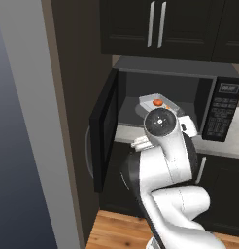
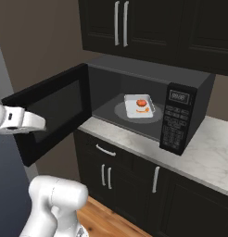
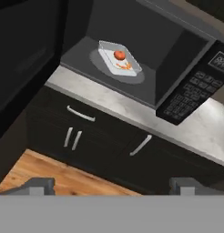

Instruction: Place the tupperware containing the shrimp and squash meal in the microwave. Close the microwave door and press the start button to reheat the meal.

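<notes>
Gripper (image 3: 112,184) spread wide, nothing held, finger tips cut off at the frame bottom, hanging in front of the microwave (image 2: 148,104). Microwave door (image 2: 48,111) swung open, handle visible on its outer side. Tupperware (image 3: 119,62) on the turntable inside, well beyond the gripper; meal (image 3: 120,56) in it.

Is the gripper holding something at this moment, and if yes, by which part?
Nothing is held. The gripper is open and empty; the tupperware sits inside the microwave, apart from it.

The counter (image 2: 213,157) had the microwave (image 2: 180,92) sitting on it, and the tupperware (image 2: 139,105) sat on the turntable (image 2: 120,111) inside.
</notes>
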